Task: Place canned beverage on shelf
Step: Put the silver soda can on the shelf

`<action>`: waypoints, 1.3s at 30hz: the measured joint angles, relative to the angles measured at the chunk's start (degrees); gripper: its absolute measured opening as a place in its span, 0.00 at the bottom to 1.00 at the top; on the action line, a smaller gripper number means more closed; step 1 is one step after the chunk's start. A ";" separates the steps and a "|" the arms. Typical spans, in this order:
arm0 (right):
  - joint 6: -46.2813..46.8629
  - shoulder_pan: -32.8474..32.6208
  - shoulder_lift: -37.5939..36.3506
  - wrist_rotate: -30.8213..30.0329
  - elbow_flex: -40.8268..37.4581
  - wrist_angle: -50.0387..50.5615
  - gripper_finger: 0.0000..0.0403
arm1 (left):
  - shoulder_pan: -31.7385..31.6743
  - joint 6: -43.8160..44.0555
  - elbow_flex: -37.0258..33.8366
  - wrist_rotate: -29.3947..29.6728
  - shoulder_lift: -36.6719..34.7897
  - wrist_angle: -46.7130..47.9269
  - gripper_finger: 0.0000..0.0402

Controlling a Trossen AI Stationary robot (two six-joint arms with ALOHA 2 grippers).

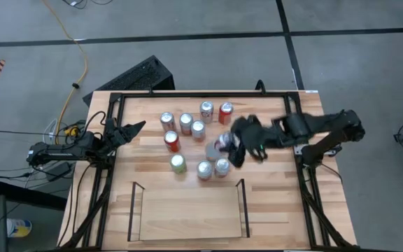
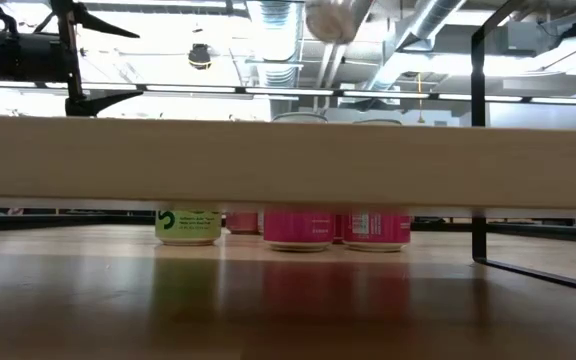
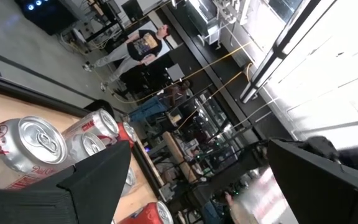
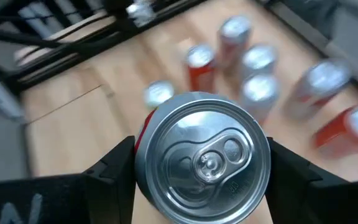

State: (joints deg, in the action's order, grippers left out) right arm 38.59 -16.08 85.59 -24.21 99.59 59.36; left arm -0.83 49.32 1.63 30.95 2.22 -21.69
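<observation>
A: Left gripper (image 1: 137, 127)?
B: At nine o'clock by the table (image 1: 278, 210) edge; fingers spread wide, empty.
A: Right gripper (image 1: 224, 145)?
B: Right of centre among the standing cans (image 1: 185, 123); fingers clamped on a can (image 4: 202, 158).
A: The shelf (image 1: 187, 208)?
B: At six o'clock; no cans on its planks.

You had ten cans (image 1: 185, 123) on the table (image 1: 271, 203), one of them held, plus one shelf (image 1: 187, 213) and two robot arms (image 1: 68, 148).
</observation>
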 joint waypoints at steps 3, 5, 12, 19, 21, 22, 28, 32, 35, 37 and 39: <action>7.35 -5.18 1.90 -1.34 0.00 -0.82 0.61 | 0.01 0.01 0.00 -1.10 0.00 0.00 0.90; 11.77 -8.20 3.35 -1.68 0.00 -1.58 0.61 | 0.01 0.02 0.00 -2.16 0.00 0.00 0.90; 19.80 -13.22 10.84 -0.84 -0.07 -7.47 0.61 | 0.01 0.33 0.00 -6.45 0.00 0.85 0.90; 11.81 -12.07 17.40 0.15 7.82 -5.32 0.61 | -0.01 1.90 0.00 -16.11 0.00 0.84 0.90; 9.58 -11.38 18.72 0.81 11.02 -2.43 0.62 | 0.01 2.35 0.00 -17.98 -0.02 1.28 0.90; 8.60 -10.87 19.14 1.46 12.44 -0.94 0.62 | 0.01 2.97 0.00 -18.60 0.00 1.51 0.90; 7.50 -10.40 21.07 2.20 19.95 8.87 0.62 | 0.01 3.18 0.00 -21.73 0.00 1.86 0.90; 5.74 -9.62 21.06 2.25 21.93 7.97 0.62 | 0.01 3.79 0.00 -21.76 -0.02 1.84 0.90; 3.13 -8.82 21.06 2.21 22.62 6.70 0.62 | 0.01 3.93 0.00 -22.57 -0.02 2.11 0.90; 1.61 -8.20 21.41 2.14 22.75 5.58 0.62 | 0.01 4.28 0.00 -22.76 -0.02 3.07 0.90; 0.98 -7.77 21.66 2.81 22.75 4.75 0.62 | 0.01 4.54 0.00 -22.76 0.00 3.69 0.90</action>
State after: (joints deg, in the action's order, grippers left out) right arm 39.57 -23.85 107.26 -21.40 122.34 64.11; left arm -0.82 53.86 1.63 8.19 2.22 -18.01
